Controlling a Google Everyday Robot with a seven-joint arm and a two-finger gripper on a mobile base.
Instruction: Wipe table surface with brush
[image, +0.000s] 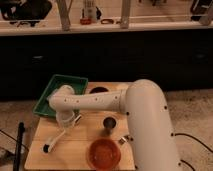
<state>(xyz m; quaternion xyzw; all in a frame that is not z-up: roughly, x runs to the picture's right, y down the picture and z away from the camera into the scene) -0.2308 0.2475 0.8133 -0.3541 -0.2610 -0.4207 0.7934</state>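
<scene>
Tan wood desk (86, 134) carries the white brush (56, 138), which slants toward the front-left corner. The tool (66, 120) sits over its upper end; we cannot tell its grip. Risk: a loose hold drops the brush over the left edge, or a wide sweep clips the orange bowl (104, 153).

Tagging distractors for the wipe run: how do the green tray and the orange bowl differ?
The green tray is rectangular; the orange bowl is round. The tray sits at the table surface's far-left corner, partly hidden by the arm; the bowl sits near the front edge, in full view. Both rest on that surface. The gripper hangs between them, by the white brush's handle.
</scene>
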